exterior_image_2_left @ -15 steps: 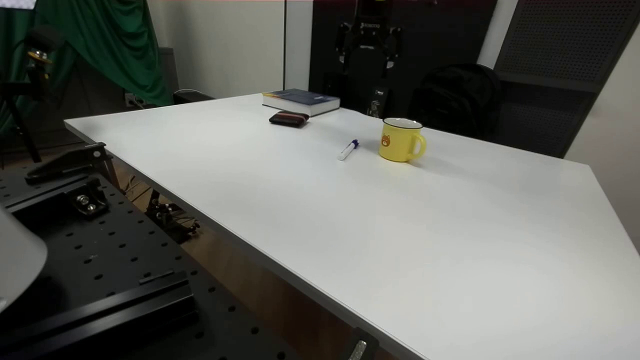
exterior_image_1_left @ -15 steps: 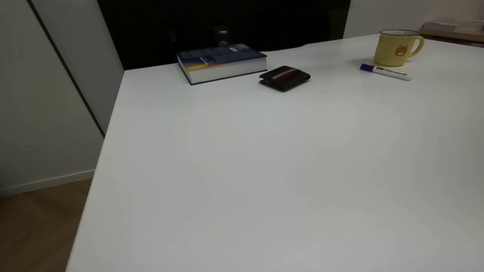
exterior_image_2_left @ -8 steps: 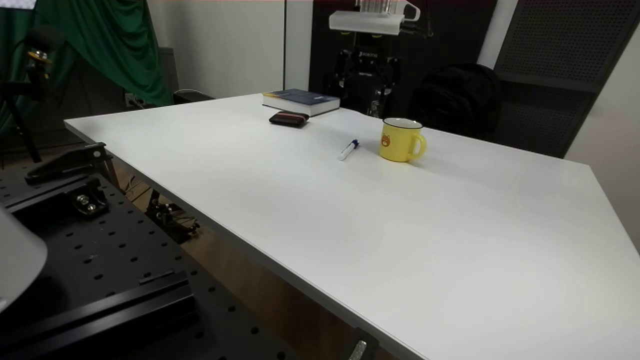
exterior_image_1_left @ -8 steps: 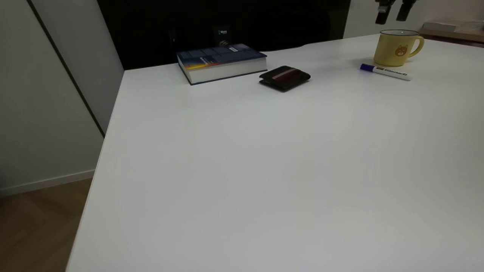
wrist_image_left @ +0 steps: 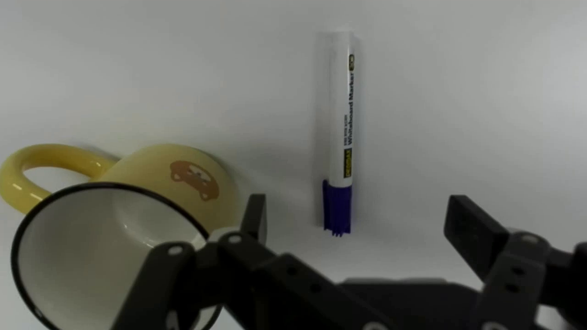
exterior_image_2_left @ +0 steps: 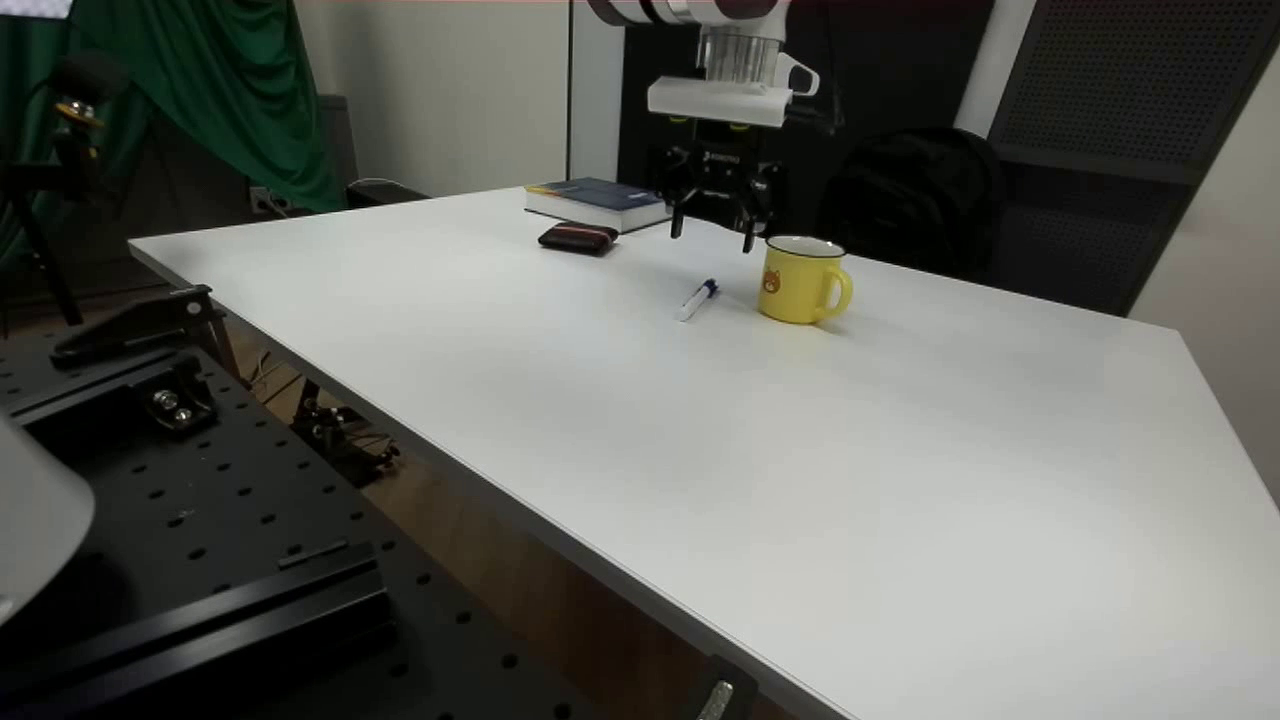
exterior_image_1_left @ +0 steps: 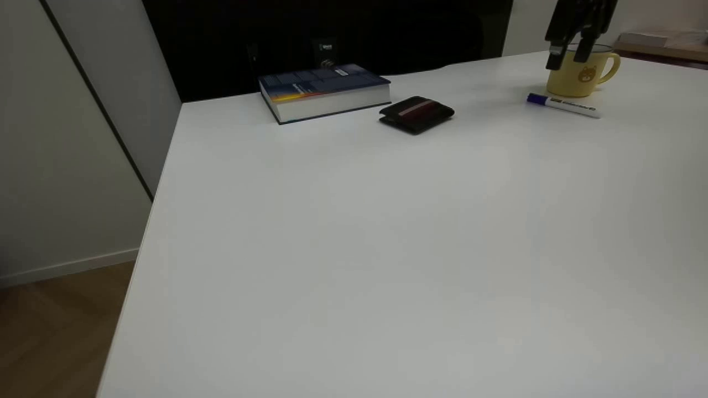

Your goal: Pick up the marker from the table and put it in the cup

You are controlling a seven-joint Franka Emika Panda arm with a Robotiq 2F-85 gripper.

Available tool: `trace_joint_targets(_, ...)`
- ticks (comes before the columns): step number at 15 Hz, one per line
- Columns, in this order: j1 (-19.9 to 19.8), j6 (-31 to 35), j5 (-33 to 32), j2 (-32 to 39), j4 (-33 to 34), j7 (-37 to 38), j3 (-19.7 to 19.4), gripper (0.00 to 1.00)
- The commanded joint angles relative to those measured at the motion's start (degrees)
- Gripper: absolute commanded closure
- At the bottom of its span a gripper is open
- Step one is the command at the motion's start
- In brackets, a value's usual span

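Observation:
The marker [wrist_image_left: 340, 114], white with a dark blue cap, lies on the white table [exterior_image_2_left: 640, 400] beside the cup. It also shows in both exterior views [exterior_image_1_left: 569, 106] [exterior_image_2_left: 698, 299]. The yellow cup [exterior_image_2_left: 795, 290] stands upright with its handle on the side away from the marker; in the wrist view [wrist_image_left: 142, 165] it is at lower left, partly hidden by a finger. My gripper [wrist_image_left: 358, 219] is open and empty above the table. In the wrist view the marker's cap appears between the spread fingers. In an exterior view the gripper [exterior_image_1_left: 567, 62] overlaps part of the cup.
A dark blue book [exterior_image_1_left: 326, 91] lies near the table's far edge. A black wallet with a red stripe [exterior_image_1_left: 417, 114] lies between the book and the marker; both show in an exterior view too. A dark backpack [exterior_image_2_left: 915, 200] is beyond the table.
My gripper has come down from the top of both exterior views to a lower place near the cup and marker. It stays open. The marker, cup, book and wallet have not moved.

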Motion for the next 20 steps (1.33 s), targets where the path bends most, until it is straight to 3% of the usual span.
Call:
trace_joint_targets(1,-0.4,0.0,-1.2,1.7,0.6,0.2,0.4,0.00)
trace_joint_targets(20,0.2,-0.3,-3.0,5.3,-0.3,1.2,-0.6,0.00)
